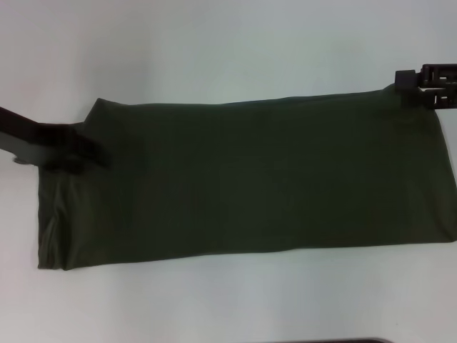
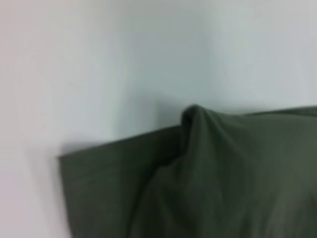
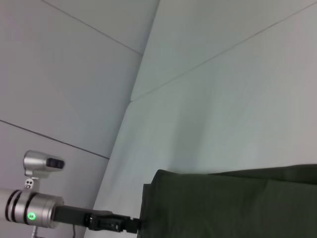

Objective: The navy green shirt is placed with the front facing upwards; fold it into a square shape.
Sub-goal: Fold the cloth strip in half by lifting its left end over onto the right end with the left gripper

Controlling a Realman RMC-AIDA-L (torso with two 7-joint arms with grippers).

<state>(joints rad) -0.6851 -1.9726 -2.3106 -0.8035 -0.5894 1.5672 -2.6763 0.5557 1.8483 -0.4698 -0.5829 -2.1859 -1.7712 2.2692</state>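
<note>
The right gripper (image 1: 428, 91) meets the navy green shirt (image 1: 250, 186) on the surface (image 1: 214, 50) at its right end, the left gripper hovers above its left end, apparently for folding; jaws' grip I cannot tell

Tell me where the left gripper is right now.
In the head view, the left gripper is at the left end of the navy green shirt, above its far corner; the right gripper is at the opposite far corner.

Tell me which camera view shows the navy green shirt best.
The head view: the navy green shirt lies there nearly whole, a folded band between both grippers. The left wrist view shows a raised corner; the right wrist view shows one end only.
</note>
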